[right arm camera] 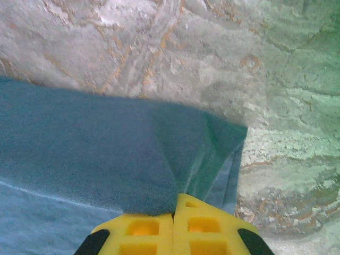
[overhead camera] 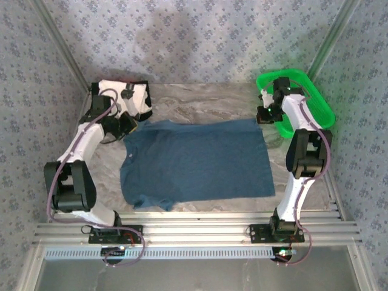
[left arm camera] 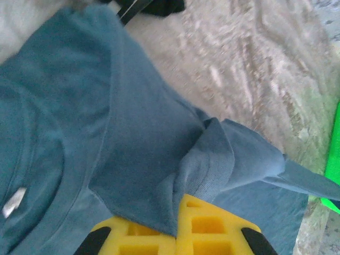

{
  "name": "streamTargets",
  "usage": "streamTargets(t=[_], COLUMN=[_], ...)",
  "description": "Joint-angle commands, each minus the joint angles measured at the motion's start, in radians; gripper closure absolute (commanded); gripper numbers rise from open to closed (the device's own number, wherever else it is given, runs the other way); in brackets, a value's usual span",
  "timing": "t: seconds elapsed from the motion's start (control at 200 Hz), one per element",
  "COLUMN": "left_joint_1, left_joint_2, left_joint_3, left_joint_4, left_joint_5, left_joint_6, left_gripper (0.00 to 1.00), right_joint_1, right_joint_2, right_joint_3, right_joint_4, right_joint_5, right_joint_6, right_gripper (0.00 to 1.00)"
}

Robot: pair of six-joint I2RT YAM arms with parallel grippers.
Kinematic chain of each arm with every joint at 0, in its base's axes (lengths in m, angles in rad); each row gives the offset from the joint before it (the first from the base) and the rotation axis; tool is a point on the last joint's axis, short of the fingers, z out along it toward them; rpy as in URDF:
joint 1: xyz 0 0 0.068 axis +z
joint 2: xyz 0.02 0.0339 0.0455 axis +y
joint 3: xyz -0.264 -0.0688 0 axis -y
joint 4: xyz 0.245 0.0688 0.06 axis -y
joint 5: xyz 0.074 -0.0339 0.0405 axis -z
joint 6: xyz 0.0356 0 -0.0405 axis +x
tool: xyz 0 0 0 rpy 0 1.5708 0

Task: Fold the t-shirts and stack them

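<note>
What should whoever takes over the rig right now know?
Left gripper: shut on the teal shirt at its far left sleeve.
Right gripper: shut on that shirt's far right corner.
The teal shirt lies spread flat mid-table, collar to the left. The cream shirt is folded at the far left corner, and the basket is far right.
Done: teal shirt laid out and gripped.
Left: fold the teal shirt, then stack it with the cream one.

Left gripper (overhead camera: 129,125), upper left in the top view, is clamped on the shirt (overhead camera: 200,160); right gripper (overhead camera: 264,114), upper right, likewise clamped on it.
</note>
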Motion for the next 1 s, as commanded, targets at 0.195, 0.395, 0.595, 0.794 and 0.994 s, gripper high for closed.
streamTargets(t=[0.195,0.395,0.595,0.794,0.994], left_joint_1=[0.07,0.083,0.082,0.07,0.069], left_joint_2=[-0.196,-0.243,-0.313,-0.443,-0.544], left_joint_3=[-0.189,-0.28,-0.334,-0.402,-0.508], left_joint_4=[0.007,0.002,0.006,-0.038,-0.083], left_joint_5=[-0.029,-0.05,-0.02,0.01,0.011], left_joint_6=[-0.032,-0.049,-0.092,-0.161,-0.192], left_gripper=[1.0,1.0,1.0,1.0,1.0], right_joint_1=[-0.002,0.008,0.023,0.026,0.027], right_joint_2=[-0.116,-0.13,-0.137,-0.131,-0.124], right_joint_3=[-0.18,-0.261,-0.306,-0.313,-0.314], right_joint_4=[0.073,0.095,0.118,0.131,0.137], right_joint_5=[0.099,0.157,0.217,0.235,0.245], right_joint_6=[-0.078,-0.078,-0.081,-0.081,-0.081], right_gripper=[1.0,1.0,1.0,1.0,1.0])
